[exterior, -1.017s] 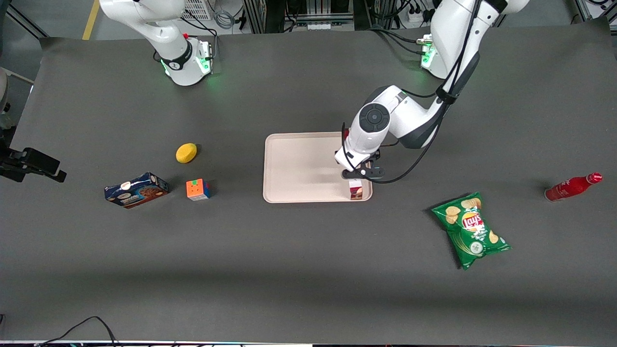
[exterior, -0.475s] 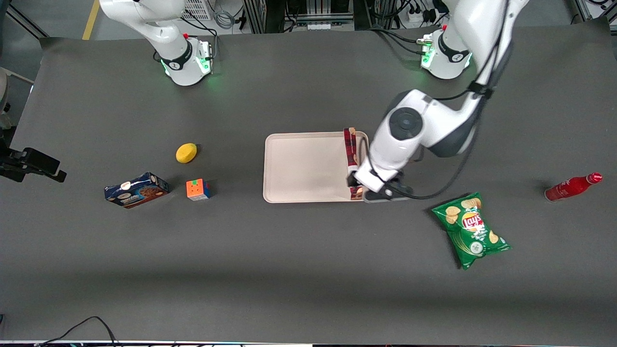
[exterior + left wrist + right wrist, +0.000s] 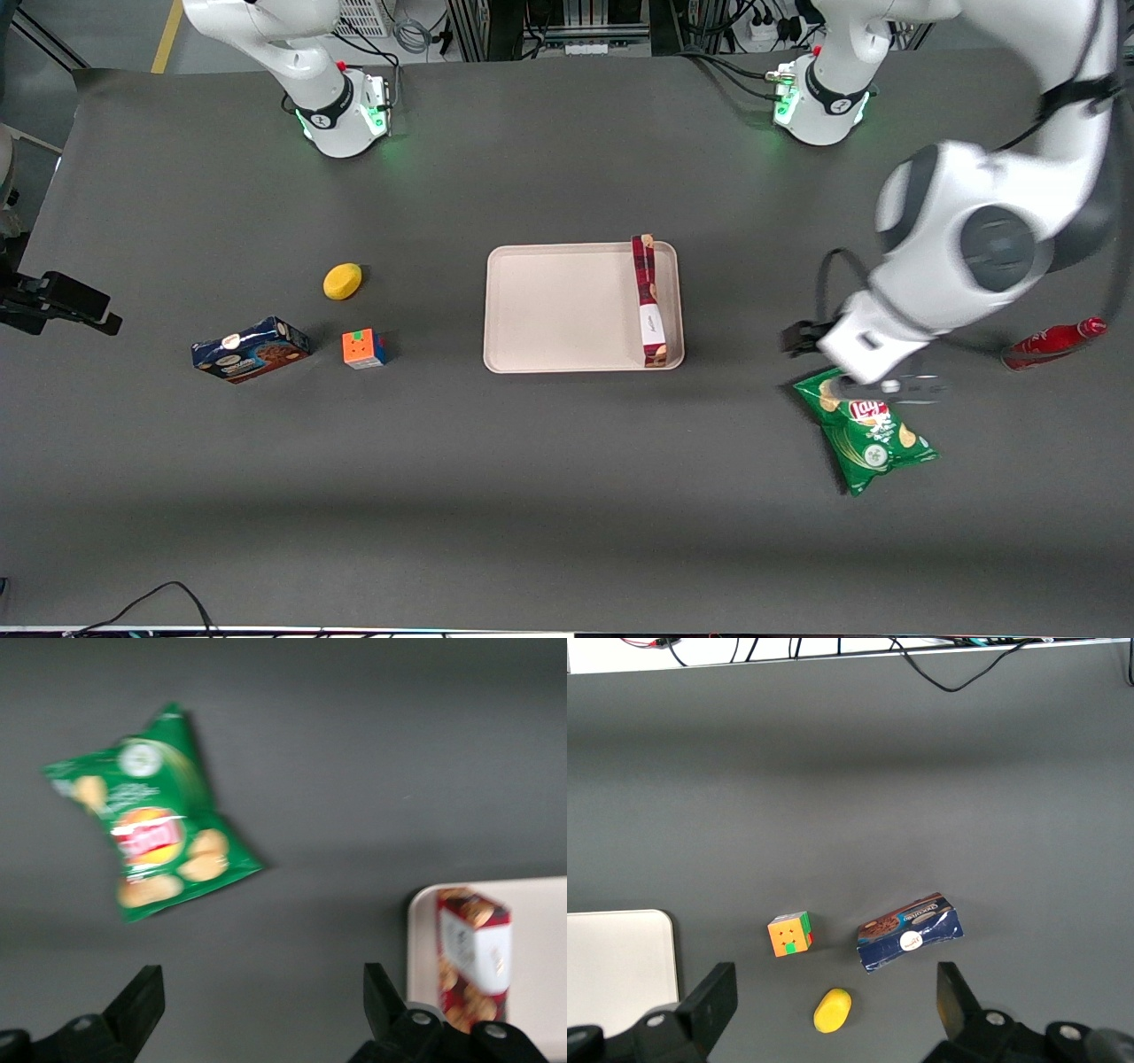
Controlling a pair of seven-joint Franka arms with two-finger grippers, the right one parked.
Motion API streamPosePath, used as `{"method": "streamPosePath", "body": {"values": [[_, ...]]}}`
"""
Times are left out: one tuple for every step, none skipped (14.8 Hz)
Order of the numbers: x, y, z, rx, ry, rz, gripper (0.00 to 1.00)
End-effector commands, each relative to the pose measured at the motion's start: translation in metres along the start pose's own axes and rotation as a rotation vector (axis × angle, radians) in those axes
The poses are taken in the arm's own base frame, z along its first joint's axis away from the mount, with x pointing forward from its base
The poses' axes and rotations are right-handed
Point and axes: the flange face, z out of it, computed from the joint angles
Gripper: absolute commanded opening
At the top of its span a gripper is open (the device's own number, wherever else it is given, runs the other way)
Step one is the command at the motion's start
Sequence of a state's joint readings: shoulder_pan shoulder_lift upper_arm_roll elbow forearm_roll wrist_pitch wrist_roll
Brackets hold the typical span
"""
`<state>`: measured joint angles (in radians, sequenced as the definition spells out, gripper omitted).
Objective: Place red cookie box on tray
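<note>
The red cookie box (image 3: 649,301) lies flat on the pale tray (image 3: 558,306), lengthwise along the tray's edge toward the working arm's end. In the left wrist view the red cookie box (image 3: 474,948) rests on the tray (image 3: 540,974) with nothing touching it. My gripper (image 3: 877,385) hovers well away from the tray, toward the working arm's end of the table, over the upper edge of a green chips bag (image 3: 873,439). The gripper (image 3: 261,983) is open, with only bare table between its fingers.
The chips bag (image 3: 151,842) lies flat under the gripper. A red bottle (image 3: 1054,341) lies near the working arm's end. Toward the parked arm's end sit a blue cookie box (image 3: 251,349), a colour cube (image 3: 364,348) and a yellow lemon-like object (image 3: 342,281).
The gripper has let go of the red cookie box, which now lies on the tray. The arm has risen and swung away toward the chips bag.
</note>
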<state>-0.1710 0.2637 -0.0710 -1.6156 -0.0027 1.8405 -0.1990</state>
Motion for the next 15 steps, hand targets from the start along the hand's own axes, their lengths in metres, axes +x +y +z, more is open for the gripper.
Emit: {"method": "streamPosePath", "body": {"values": [[-0.027, -0.053, -0.065, 0.007, 0.002, 0.035, 1.0], [-0.035, -0.062, -0.079, 0.005, 0.007, 0.041, 1.0], [-0.042, -0.073, -0.091, 0.005, 0.015, 0.04, 1.0], [-0.054, -0.08, -0.104, 0.007, 0.01, 0.045, 1.0], [-0.067, -0.087, -0.112, 0.006, -0.002, 0.037, 1.0], [-0.078, -0.093, -0.119, 0.005, 0.006, 0.03, 1.0], [-0.083, -0.102, -0.122, 0.006, 0.011, 0.016, 1.0], [-0.084, -0.108, -0.124, 0.005, 0.012, 0.013, 1.0], [-0.085, -0.112, -0.125, 0.007, 0.015, 0.024, 1.0], [-0.085, -0.117, -0.125, 0.006, 0.015, 0.018, 1.0], [-0.085, -0.121, -0.125, 0.006, 0.012, 0.01, 1.0], [-0.085, -0.122, -0.125, 0.006, 0.012, 0.009, 1.0], [-0.085, -0.122, -0.125, 0.006, 0.014, 0.01, 1.0], [-0.085, -0.121, -0.126, 0.007, 0.016, 0.01, 1.0], [-0.084, -0.122, -0.126, 0.011, 0.019, 0.012, 1.0]]}}
